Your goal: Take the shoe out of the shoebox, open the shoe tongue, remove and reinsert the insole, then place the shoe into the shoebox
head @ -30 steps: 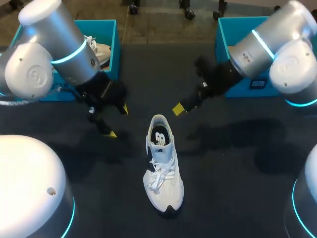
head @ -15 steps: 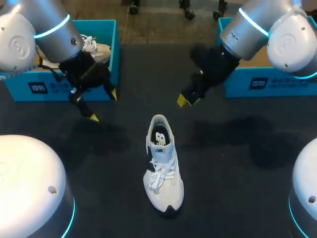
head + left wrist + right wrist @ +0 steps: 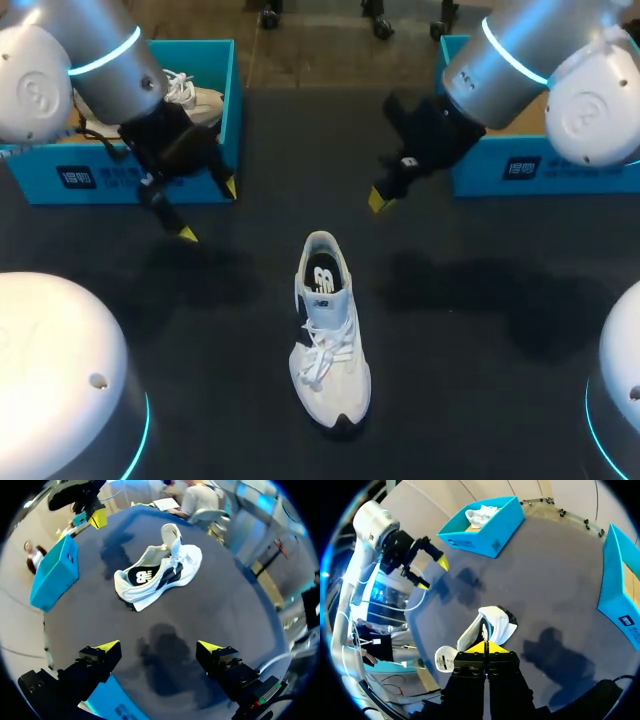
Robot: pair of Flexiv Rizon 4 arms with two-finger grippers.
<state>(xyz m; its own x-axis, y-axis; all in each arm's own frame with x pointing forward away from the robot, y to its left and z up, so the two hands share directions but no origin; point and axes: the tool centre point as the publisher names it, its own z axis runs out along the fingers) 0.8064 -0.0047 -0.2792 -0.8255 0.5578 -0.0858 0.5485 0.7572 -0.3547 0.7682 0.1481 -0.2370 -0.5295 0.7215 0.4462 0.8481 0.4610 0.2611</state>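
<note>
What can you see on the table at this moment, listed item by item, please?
shoe: one, white with dark trim, upright at the table's middle, apart from both arms.
second shoe: one, white, inside the left shoebox.
left shoebox: one, blue, open, at the far left.
right shoebox: one, blue, at the far right; its inside is mostly hidden by my right arm.
table: one, black, under everything.
left end effector: one, black with yellow tips, open and empty, in front of the left shoebox.
right end effector: one, black with yellow tips, shut and empty, beyond the shoe's heel.
</note>
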